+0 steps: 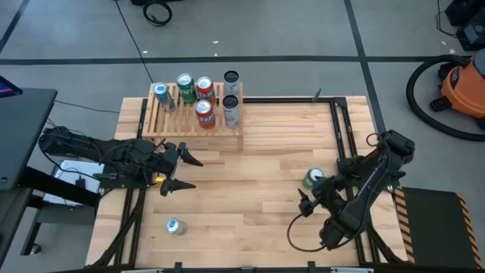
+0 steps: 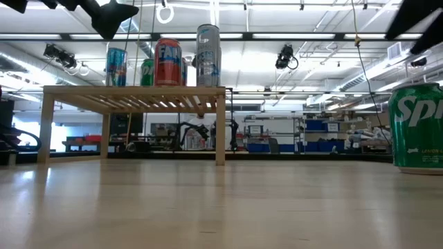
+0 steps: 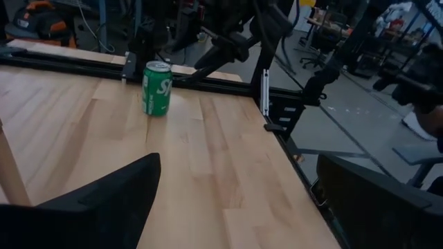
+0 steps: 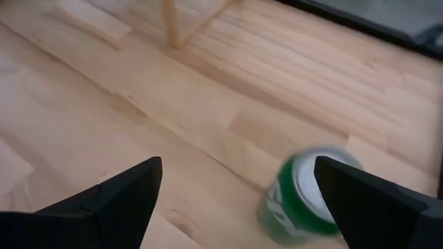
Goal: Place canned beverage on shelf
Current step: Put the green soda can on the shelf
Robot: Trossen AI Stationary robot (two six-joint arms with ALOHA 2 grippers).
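Right gripper [image 4: 235, 200] fingers spread apart, green can [image 4: 308, 197] upright just ahead, positioned for grasping; left gripper [image 1: 180, 168] fingers likewise apart, empty.

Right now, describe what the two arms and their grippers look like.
Both arms are dark, near-black, built of jointed segments with exposed black cables. The left gripper ends in two slim, pointed black fingers, with a small yellow patch beside it. The right gripper has the same dark two-finger shape, and a black cable loops off that arm. In the wrist views the fingers look like matte black wedges. No lettering is visible on the fingers.
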